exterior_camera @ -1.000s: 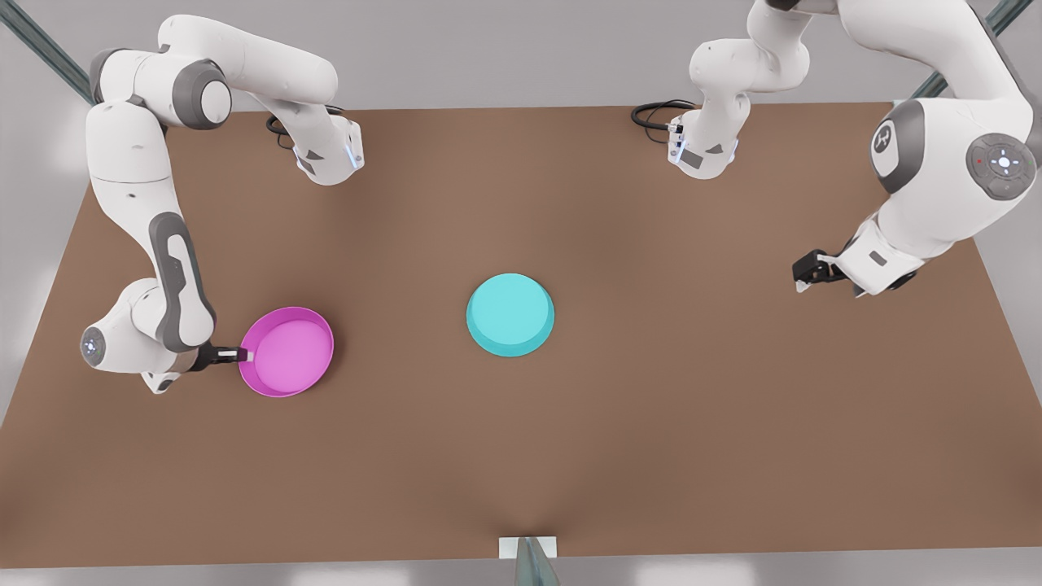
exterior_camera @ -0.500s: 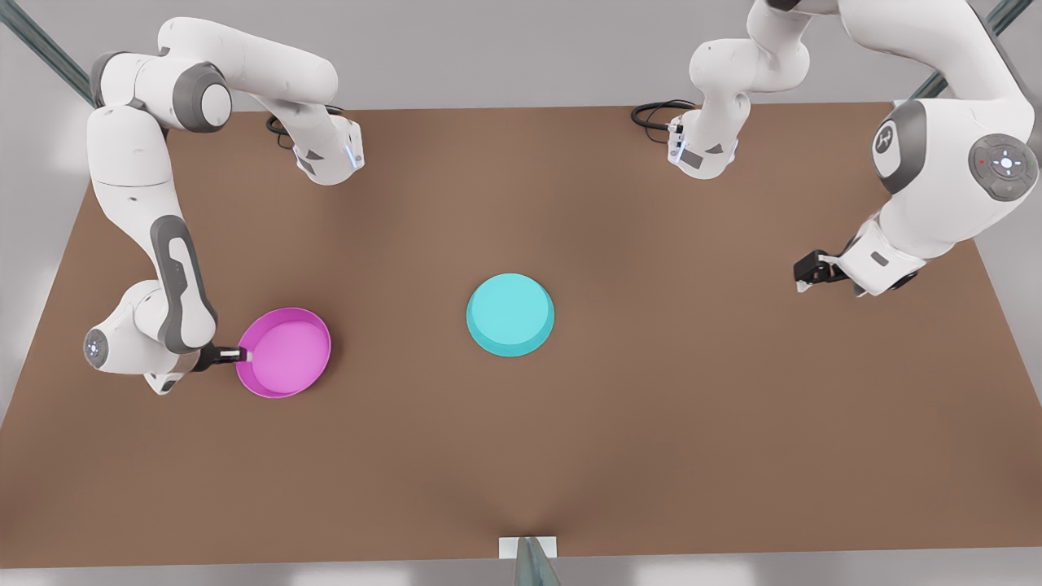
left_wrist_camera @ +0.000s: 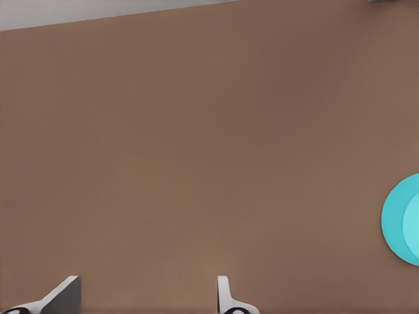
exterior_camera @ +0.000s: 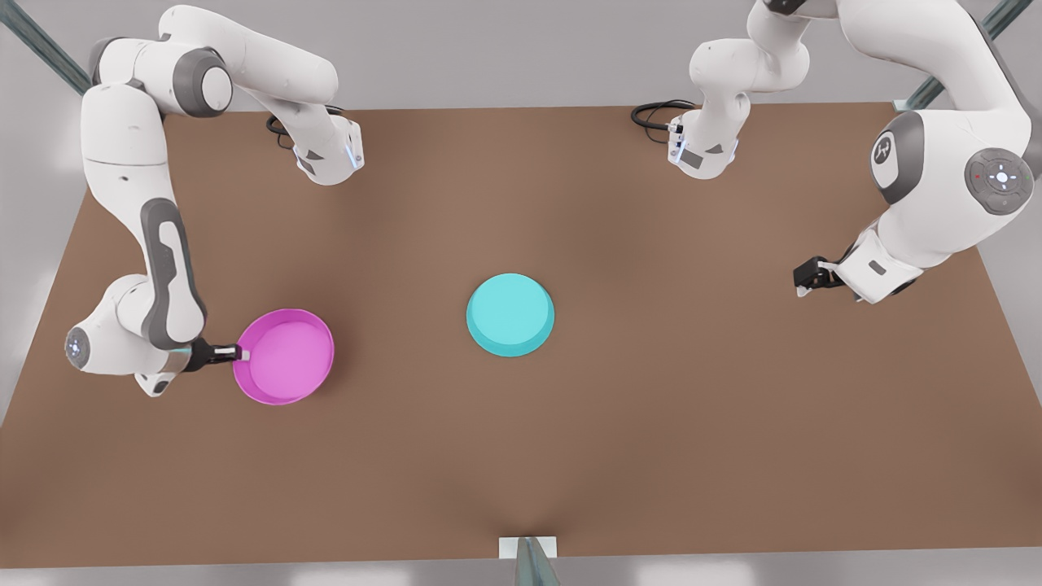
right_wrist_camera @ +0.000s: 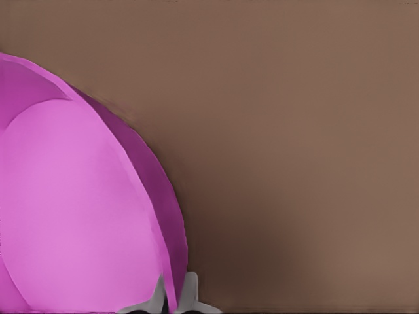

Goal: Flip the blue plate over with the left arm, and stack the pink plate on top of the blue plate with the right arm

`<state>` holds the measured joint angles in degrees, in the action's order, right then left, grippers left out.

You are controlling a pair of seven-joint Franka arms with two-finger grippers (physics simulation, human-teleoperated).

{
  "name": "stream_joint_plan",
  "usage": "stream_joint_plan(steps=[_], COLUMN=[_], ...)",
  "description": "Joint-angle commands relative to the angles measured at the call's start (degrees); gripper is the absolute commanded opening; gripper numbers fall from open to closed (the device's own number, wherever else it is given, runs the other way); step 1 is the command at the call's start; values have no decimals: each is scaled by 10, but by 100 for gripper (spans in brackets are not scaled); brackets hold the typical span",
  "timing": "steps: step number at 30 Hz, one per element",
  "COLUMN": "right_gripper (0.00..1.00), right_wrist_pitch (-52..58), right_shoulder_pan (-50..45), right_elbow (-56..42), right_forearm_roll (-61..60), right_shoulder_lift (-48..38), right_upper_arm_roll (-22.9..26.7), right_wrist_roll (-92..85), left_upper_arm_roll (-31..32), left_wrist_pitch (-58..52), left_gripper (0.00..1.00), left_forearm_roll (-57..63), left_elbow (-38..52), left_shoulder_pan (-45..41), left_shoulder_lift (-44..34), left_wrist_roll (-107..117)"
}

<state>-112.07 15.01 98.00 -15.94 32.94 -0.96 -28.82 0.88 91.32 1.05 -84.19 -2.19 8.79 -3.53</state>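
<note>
the right gripper (exterior_camera: 242, 353) at the front view's left pinches the pink plate's (exterior_camera: 284, 356) rim, fingers closed on it. the blue plate (exterior_camera: 510, 314) lies upside down mid-table (exterior_camera: 651, 407). the left gripper (exterior_camera: 802, 281) waits far right, fingers spread and empty.

Plain brown table (exterior_camera: 570, 456) under soft even light, pale grey floor (exterior_camera: 488, 65) around its edges.
</note>
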Motion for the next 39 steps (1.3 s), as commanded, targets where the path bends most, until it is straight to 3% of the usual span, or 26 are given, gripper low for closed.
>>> stream_joint_plan(steps=[1, 7, 20, 28, 34, 39], right_gripper=[21, 21, 21, 21, 21, 36], right_wrist_pitch=[7, 85, 64, 17, 8, 1], right_shoulder_pan=[-1, -69, -317, -421, -437, -437], right_elbow=[-4, -16, -46, -87, -103, -107], right_forearm_roll=[4, 6, -48, -73, -74, -74], right_shoulder_lift=[-1, -6, -8, 27, 45, 48], right_upper_arm_roll=[0, 0, 1, 2, 1, 1], right_wrist_roll=[2, -6, 5, 63, 93, 92], left_upper_arm_roll=[0, 0, -18, -25, -25, -25], left_wrist_pitch=[0, 0, -14, -17, -16, -17], left_gripper=[100, 100, 100, 100, 100, 100], left_forearm_roll=[0, 0, -2, -2, -3, -2], left_elbow=[0, 0, -1, -1, 0, 12], left_shoulder_pan=[0, 0, 2, 3, 3, 2], left_shoulder_lift=[0, 3, -4, -6, -9, -8], left_wrist_roll=[0, 1, 6, -2, -1, -1])
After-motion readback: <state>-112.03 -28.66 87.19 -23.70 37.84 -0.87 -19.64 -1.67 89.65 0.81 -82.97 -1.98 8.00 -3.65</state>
